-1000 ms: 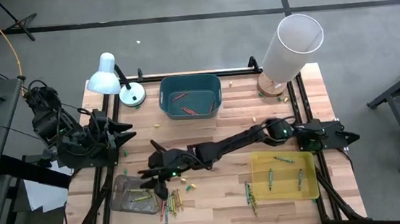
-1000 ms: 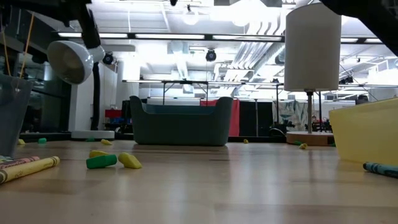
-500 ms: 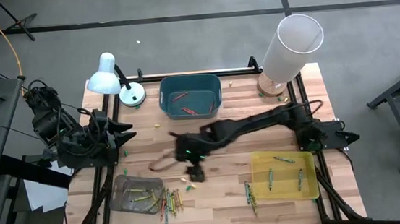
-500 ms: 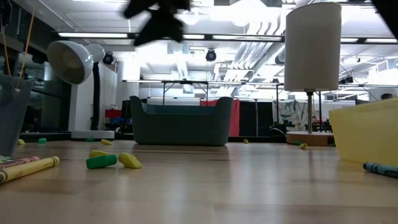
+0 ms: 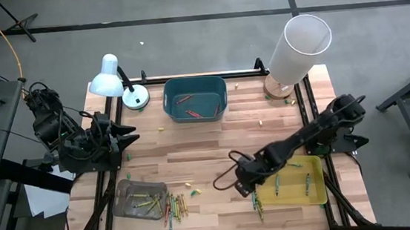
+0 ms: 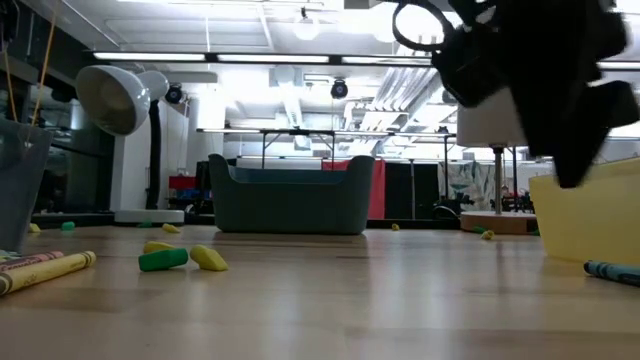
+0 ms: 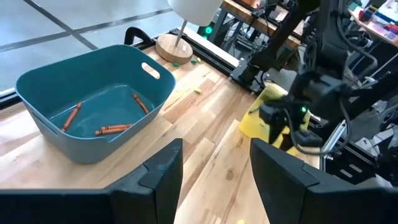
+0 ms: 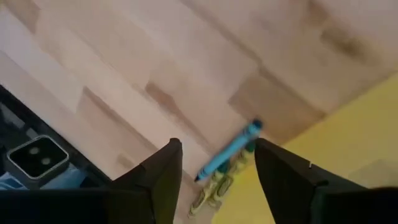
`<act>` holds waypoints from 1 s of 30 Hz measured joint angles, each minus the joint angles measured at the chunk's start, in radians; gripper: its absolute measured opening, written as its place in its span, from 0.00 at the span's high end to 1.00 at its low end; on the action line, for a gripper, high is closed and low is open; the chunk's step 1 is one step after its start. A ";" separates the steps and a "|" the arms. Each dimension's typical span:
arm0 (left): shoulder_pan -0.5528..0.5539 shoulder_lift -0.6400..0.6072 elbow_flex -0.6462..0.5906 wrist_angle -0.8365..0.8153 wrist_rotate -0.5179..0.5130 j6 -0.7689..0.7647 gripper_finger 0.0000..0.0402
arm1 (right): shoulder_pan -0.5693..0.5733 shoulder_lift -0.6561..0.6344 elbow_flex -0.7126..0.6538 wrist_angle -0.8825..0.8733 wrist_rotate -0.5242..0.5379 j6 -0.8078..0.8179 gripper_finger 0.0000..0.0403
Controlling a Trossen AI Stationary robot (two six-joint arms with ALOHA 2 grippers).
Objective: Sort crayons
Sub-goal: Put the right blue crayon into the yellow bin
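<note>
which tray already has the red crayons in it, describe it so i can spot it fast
Start at the white desk lamp near the table's far left corner. Just right of it, beside the tall white cylinder, sits the teal tub, holding a few red-orange crayons. It is deep and dark teal, unlike the flat yellow tray and the clear grey tray at the near edge.

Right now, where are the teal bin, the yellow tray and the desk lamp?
teal bin (image 5: 219, 88): high view, on its right rim.
yellow tray (image 5: 317, 188): high view, bare floor near its right wall.
desk lamp (image 5: 106, 80): high view, on its white shade.

You see grey floor (image 5: 206, 44) crossed by dark lines around your wooden table (image 5: 215, 144); bright ceiling lights (image 6: 300, 25) glow beyond.
</note>
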 joint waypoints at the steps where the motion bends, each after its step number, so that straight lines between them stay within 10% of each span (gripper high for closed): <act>1: 0.000 0.000 0.000 0.000 -0.001 0.000 0.57 | 0.006 0.012 0.007 0.010 -0.004 0.013 0.54; 30: 0.000 0.000 0.000 0.000 -0.002 0.003 0.57 | 0.005 0.155 0.061 -0.072 -0.103 0.112 0.60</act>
